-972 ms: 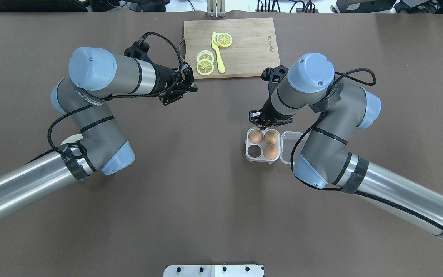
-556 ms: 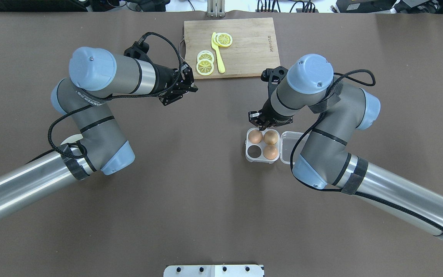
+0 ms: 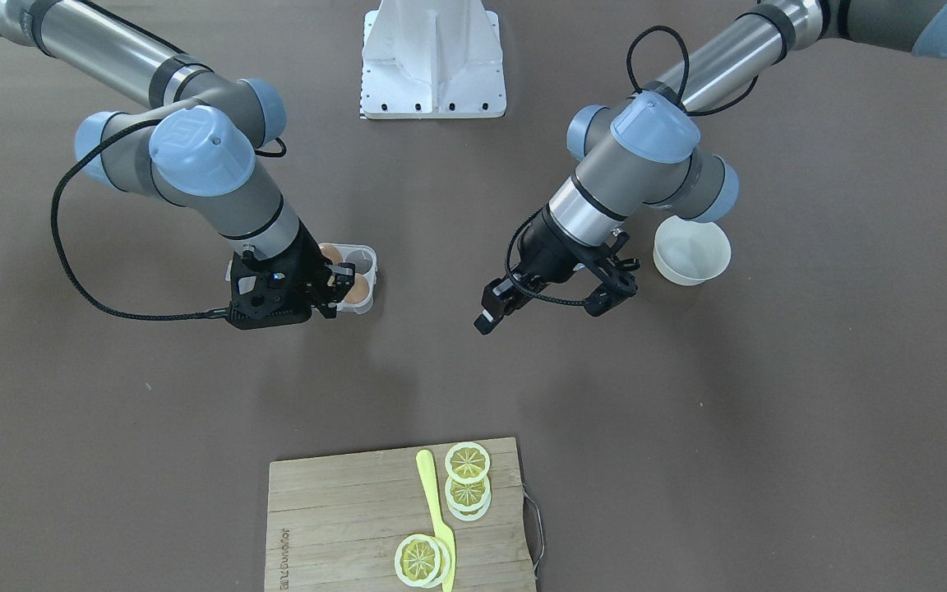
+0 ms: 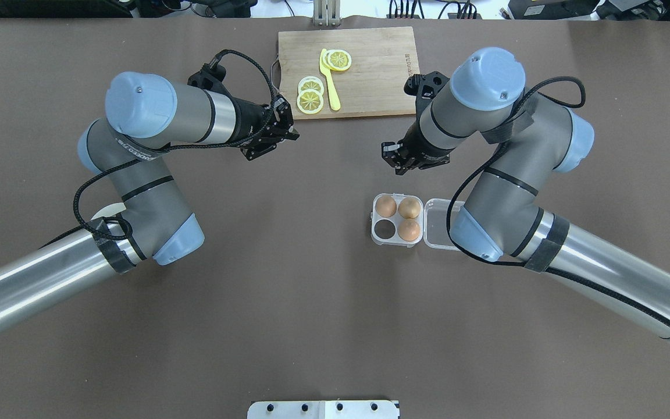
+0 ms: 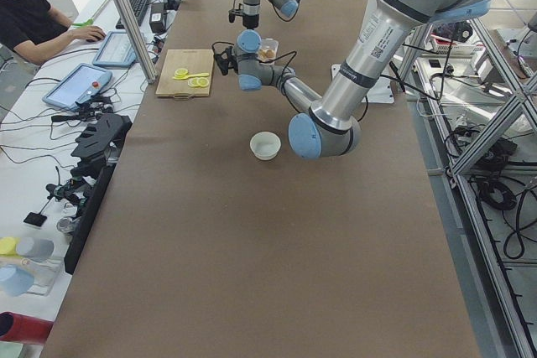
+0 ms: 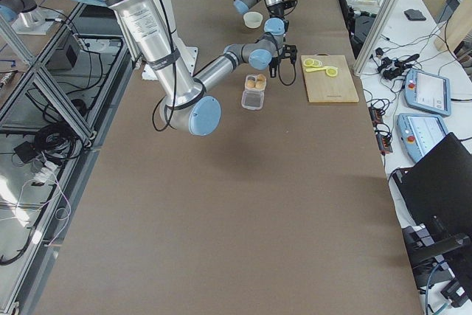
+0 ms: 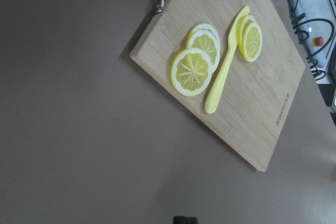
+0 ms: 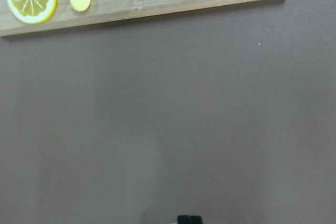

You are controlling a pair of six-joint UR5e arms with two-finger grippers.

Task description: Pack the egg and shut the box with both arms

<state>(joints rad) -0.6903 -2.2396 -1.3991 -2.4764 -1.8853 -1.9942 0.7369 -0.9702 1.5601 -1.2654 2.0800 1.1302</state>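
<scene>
The clear four-cell box [image 4: 377, 220] lies open right of the table's centre, its lid [image 4: 438, 224] flat to the right. It holds two orange-brown eggs [image 4: 409, 208] [image 4: 409, 230] and a paler tan egg [image 4: 385, 206]. The near left cell [image 4: 385, 230] is empty. My right gripper [image 4: 394, 160] is shut and empty, raised beyond the box's far edge and apart from it. My left gripper [image 4: 288, 131] is shut and empty, hovering near the cutting board's near left corner. In the front view the right wrist partly hides the box [image 3: 368, 256].
A wooden cutting board [image 4: 376, 70] with lemon slices [image 4: 310, 100] and a yellow knife [image 4: 330, 87] lies at the far middle. A round white bowl [image 3: 691, 251] stands under my left arm. The white base [image 3: 434, 57] is at the near edge.
My right gripper has lifted off the box's far left egg and moved away from it toward the cutting board. The left arm, the box and the eggs have not moved.
</scene>
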